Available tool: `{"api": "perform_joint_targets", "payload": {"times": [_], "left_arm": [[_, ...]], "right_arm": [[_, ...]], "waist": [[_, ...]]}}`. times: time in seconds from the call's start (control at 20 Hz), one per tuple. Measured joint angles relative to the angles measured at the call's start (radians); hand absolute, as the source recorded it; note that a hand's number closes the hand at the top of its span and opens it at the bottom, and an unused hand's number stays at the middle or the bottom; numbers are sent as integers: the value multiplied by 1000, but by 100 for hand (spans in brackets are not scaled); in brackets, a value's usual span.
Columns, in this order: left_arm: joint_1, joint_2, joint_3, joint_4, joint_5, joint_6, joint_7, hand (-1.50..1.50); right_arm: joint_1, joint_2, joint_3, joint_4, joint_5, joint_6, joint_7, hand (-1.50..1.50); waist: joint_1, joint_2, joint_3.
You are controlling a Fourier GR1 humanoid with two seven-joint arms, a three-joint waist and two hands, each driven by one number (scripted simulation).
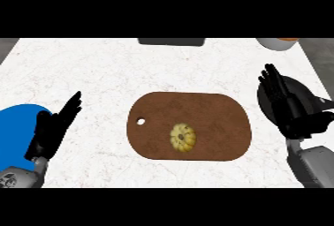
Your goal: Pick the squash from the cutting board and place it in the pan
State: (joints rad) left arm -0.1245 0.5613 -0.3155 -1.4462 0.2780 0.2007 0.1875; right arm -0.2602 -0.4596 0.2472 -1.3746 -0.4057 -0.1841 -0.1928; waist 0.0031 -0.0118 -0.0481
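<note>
Judging from how things lie, the task stands at its very start, the pick not yet begun; the squash (pixel 183 137), a small yellow ribbed one, sits on the cutting board (pixel 215 112), toward the board's lower middle, untouched by either hand; the right robot hand (pixel 289 106) hangs at the view's right, fingers straight and pointing up the picture, holding nothing, and it lies over a dark round shape that I take to be the pan (pixel 312 93), though most of that is hidden behind the hand; the left robot hand (pixel 57 126) rests at the view's left, fingers straight and close together, also holding nothing, partly over a blue round object (pixel 18 132) whose nature I cannot tell; the next move, as I judge it, calls for the right robot hand to cross leftward over the board's edge, come down above the squash and curl round it, since that hand is the nearer to both squash and pan; the table (pixel 104 66) is white with faint grey veining; at its far edge show a dark grey block (pixel 172 41) and part of an orange-and-white vessel (pixel 279 43); a grey floor shows at the corners.
</note>
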Motion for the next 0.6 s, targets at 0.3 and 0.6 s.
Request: {"api": "perform_joint_targets", "payload": {"times": [0.3,0.6], "left_arm": [[-90,-47,40,-36,0,34,-64,0],[-128,-100,92,-33,15,80,-114,0]], "right_arm": [[-128,-59,248,-18,122,233,106,150],[-308,-136,377,-56,355,334,59,-150]], "waist": [[81,19,31],[51,15,42]]}}
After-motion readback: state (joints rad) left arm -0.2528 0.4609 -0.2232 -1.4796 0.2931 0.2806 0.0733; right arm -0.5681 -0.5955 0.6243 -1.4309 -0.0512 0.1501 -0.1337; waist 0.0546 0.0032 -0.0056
